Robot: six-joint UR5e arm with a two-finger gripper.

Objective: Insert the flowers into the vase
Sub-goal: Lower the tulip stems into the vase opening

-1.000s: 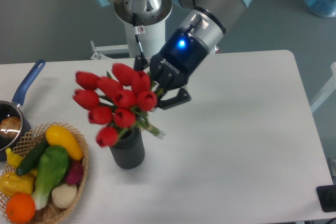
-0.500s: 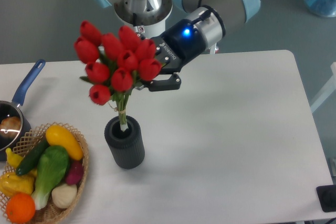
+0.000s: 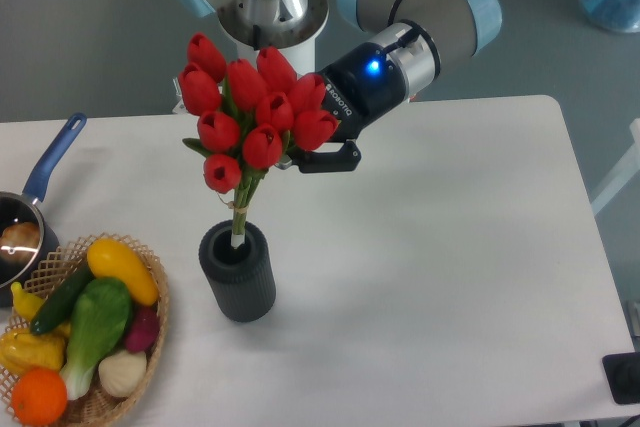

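Red buds of the flowers (image 3: 255, 112) stand high in the single camera view, the bunch nearly upright, its stem ends dipping into the mouth of the vase (image 3: 238, 272), which sits at about 9 o'clock from the table's (image 3: 450, 277) middle. The gripper (image 3: 305, 152) is at 3 o'clock of the bunch, its fingers buried behind the buds and leaves, so I cannot tell whether it grips the stems or has let go (one dark finger shows below the blooms).

The risk, as I judge it: the bunch is top-heavy and wider than the vase, with only the stem tips inside. Released now, it could lean or drop out. A sideways push could tip the vase toward the basket (image 3: 150, 277) at 9 o'clock of it.

White lettering runs along the gripper body, reading "ROBOTIQ". The pan (image 3: 45, 172) shows no writing.
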